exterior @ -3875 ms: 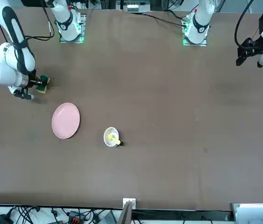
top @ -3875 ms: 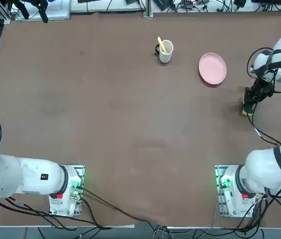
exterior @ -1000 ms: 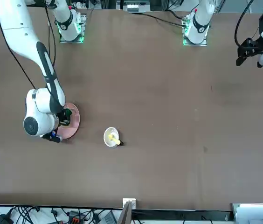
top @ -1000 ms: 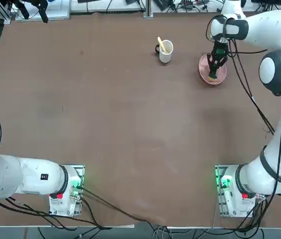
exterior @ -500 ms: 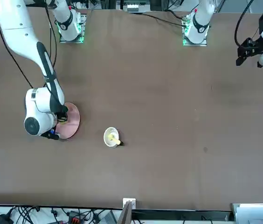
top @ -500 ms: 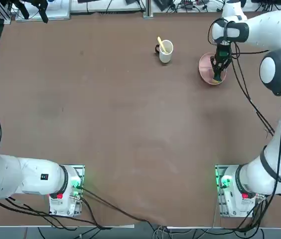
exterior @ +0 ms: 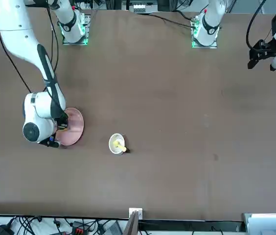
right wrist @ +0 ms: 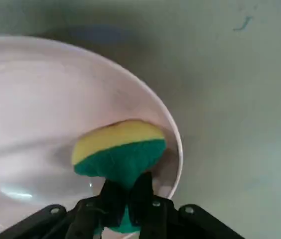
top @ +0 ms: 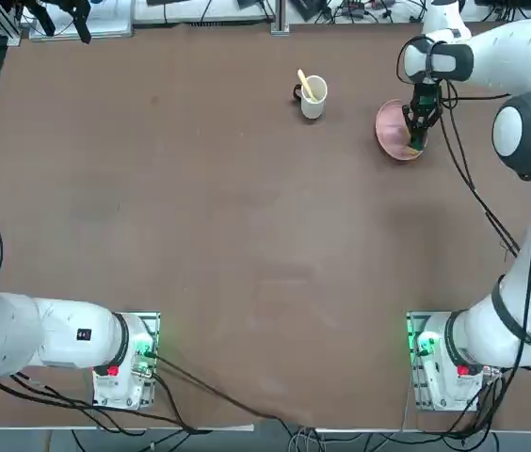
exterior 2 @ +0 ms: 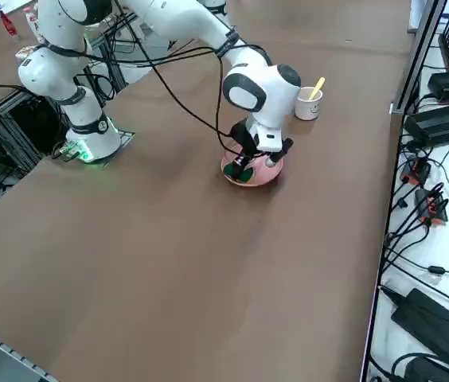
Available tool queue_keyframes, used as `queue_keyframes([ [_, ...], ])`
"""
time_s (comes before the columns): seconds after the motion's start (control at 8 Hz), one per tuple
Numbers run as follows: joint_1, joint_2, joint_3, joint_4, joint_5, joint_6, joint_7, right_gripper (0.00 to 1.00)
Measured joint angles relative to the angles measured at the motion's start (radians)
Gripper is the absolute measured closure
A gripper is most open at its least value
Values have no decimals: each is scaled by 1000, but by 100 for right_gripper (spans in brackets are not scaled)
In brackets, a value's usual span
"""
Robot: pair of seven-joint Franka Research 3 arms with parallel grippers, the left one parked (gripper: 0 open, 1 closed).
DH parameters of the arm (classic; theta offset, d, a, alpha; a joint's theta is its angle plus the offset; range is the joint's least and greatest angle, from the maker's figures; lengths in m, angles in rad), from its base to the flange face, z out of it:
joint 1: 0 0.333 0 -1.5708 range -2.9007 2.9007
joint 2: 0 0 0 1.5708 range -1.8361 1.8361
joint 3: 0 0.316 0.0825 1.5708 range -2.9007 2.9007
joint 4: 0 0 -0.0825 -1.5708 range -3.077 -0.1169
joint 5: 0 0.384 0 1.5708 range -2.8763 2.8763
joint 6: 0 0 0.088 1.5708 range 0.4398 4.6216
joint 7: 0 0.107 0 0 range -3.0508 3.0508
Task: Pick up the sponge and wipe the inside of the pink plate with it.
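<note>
Landmark: pink plate [right wrist: 41,104]. Right gripper [right wrist: 127,201] over the plate, on its side away from the mug [top: 313,97]; fingers clamped on the sponge [right wrist: 123,152], pinching it mid-body. Sponge inside the plate's rim, near the edge, yellow foam and green scouring layer both showing. Mug well apart from the plate, upright on the table [top: 247,235], yellow utensil [top: 305,83] in it.
</note>
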Motion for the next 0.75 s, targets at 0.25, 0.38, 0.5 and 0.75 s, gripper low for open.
queue_keyframes([
  [0.25, 0, 6, 1, 14, 1, 14, 1, 92],
  [0.38, 3, 13, 3, 28, 16, 24, 9, 92],
  [0.5, 8, 19, 6, 43, 42, 34, 20, 92],
  [0.75, 34, 24, 10, 54, 66, 64, 68, 92],
])
